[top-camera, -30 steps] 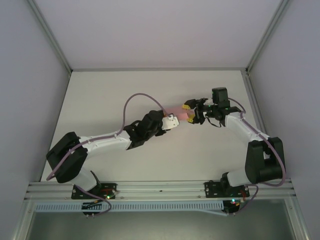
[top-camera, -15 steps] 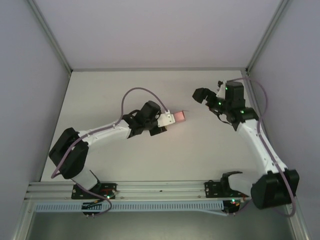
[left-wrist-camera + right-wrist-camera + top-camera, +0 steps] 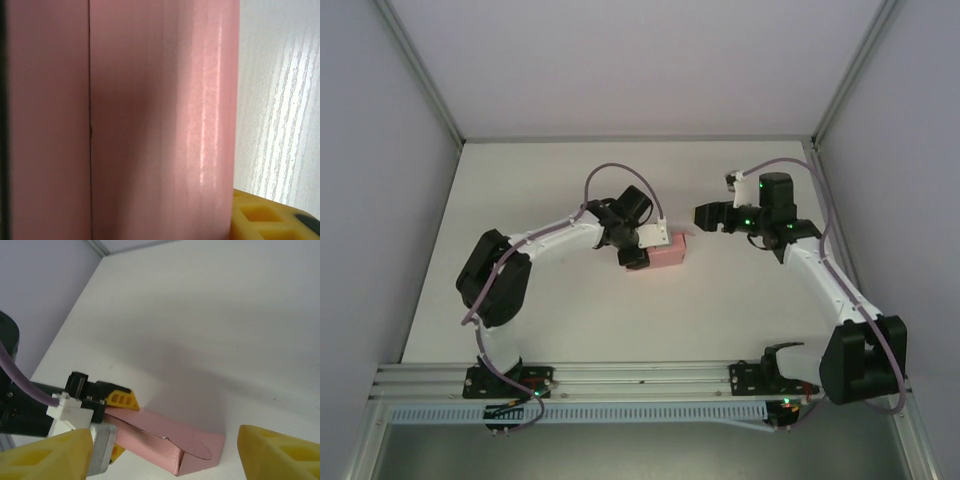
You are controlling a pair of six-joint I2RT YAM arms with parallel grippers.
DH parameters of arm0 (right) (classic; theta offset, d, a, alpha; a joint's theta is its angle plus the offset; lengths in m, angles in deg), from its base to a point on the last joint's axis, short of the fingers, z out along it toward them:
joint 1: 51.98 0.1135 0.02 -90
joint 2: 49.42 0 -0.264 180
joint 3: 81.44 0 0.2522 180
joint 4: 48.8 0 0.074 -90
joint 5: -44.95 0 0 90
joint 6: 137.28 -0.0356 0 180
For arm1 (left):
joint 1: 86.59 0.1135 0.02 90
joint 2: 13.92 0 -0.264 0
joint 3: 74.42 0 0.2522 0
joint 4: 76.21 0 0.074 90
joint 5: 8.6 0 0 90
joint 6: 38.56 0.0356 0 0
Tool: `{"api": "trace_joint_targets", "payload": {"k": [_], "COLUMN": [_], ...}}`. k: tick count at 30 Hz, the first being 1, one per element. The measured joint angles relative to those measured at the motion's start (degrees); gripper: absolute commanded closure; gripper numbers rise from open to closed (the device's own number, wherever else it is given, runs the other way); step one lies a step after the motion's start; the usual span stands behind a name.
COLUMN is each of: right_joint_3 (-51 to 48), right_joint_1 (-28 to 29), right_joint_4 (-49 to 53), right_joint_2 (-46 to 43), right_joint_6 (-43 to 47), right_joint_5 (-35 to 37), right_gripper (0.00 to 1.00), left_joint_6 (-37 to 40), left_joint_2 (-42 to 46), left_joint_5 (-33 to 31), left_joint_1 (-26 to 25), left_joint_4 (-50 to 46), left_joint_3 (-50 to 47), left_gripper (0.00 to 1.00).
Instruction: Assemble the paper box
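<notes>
The paper box is a small pink folded box at the middle of the white table, one rounded flap sticking out past its end. My left gripper is shut on it from the left. In the right wrist view a yellow finger lies on top of the paper box and another shows under it. The left wrist view is close on the pink wall, with one yellow finger beside it. My right gripper hangs open up and to the right of the box, apart from it, fingertips wide.
The white table is walled by grey panels on the left, right and back, with aluminium posts at the corners. A purple cable loops above the left wrist. The rail with both arm bases runs along the near edge.
The right gripper let go of the box, pulled back to the right, then came partway back. The left arm swung its elbow right and carried the box slightly down and toward the near side.
</notes>
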Motion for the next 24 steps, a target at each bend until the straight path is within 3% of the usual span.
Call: {"api": "trace_joint_targets", "payload": {"k": [12, 21, 24], "right_joint_3": [3.69, 5.16, 5.55], "right_joint_1": [4.09, 4.98, 5.35], "right_joint_4": [8.76, 12.04, 12.63], "right_joint_2": [9.64, 12.26, 13.64], "right_joint_6": [14.93, 21.66, 22.58], "right_joint_5": [1.36, 1.46, 2.86], "right_gripper": [0.4, 0.42, 0.5], "left_joint_6": [1.49, 1.66, 1.66], "left_joint_2": [-0.68, -0.81, -0.81], "left_joint_5": [-0.02, 0.02, 0.02], "left_joint_1": [0.0, 0.0, 0.0], "left_joint_4": [-1.2, -1.42, -1.42], "left_joint_3": [0.79, 0.98, 0.98], "left_gripper": [0.48, 0.48, 0.48]}}
